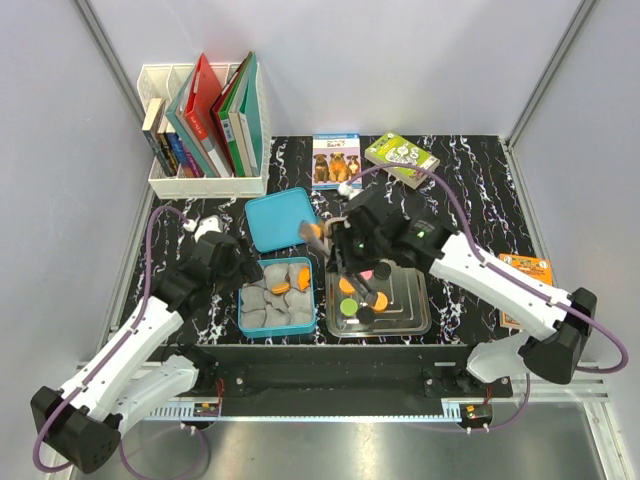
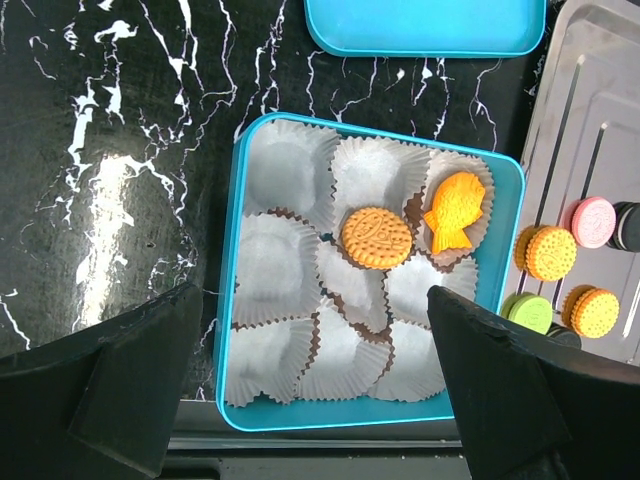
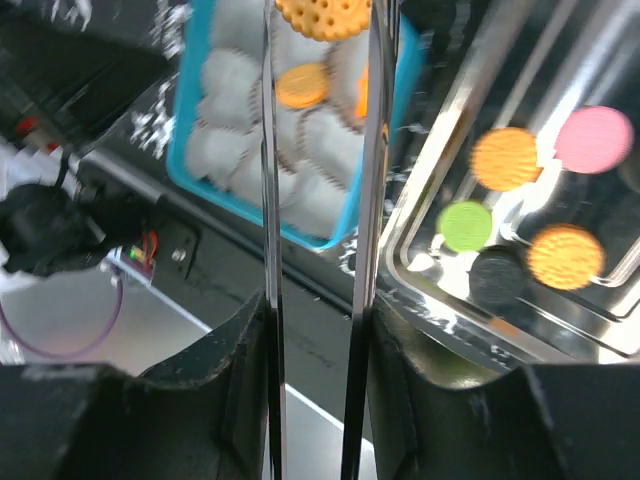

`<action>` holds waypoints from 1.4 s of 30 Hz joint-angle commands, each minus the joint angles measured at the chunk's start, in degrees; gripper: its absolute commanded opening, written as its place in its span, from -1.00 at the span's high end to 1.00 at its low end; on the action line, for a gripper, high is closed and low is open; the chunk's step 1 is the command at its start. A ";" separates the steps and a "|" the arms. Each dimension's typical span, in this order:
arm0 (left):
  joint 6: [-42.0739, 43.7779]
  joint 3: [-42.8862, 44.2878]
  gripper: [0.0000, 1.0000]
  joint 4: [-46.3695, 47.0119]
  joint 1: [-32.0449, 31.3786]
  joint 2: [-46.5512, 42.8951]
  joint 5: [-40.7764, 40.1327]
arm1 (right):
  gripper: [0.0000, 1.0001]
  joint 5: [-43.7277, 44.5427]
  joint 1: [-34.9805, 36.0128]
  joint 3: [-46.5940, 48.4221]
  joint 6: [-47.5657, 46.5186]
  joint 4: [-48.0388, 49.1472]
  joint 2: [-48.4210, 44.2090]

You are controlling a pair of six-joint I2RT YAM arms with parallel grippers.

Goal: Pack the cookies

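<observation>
Several round cookies lie on the metal tray (image 1: 421,318): orange (image 3: 505,157), pink (image 3: 595,138), green (image 3: 466,225) and black (image 3: 497,272). The blue box (image 2: 236,250) of paper cups holds a round orange cookie (image 2: 376,237) and an orange fish-shaped one (image 2: 454,210). My right gripper (image 3: 320,305) is shut on metal tongs (image 3: 268,200), whose tips pinch an orange cookie (image 3: 322,14). That cookie hangs above the box's far right corner (image 1: 316,232). My left gripper (image 2: 315,295) hovers open by the box's far left corner, with nothing between its fingers.
The box's blue lid (image 1: 280,220) lies just behind the box. A white file holder (image 1: 205,120) with books stands at the back left. A picture book (image 1: 336,160) and a green packet (image 1: 400,155) lie at the back, an orange packet (image 1: 525,275) at the right.
</observation>
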 commanded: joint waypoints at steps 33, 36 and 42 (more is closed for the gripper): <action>-0.13 3.76 -0.98 -4.93 0.25 -6.86 -7.25 | 0.95 -5.42 20.41 10.80 0.19 4.92 22.77; -0.04 3.76 -0.98 -4.93 0.25 -6.85 -7.25 | 0.72 -5.25 20.50 11.07 0.10 4.92 23.30; 0.05 3.93 -0.98 -5.02 0.25 -6.68 -7.07 | 0.15 -3.67 20.50 11.42 -0.43 4.74 23.21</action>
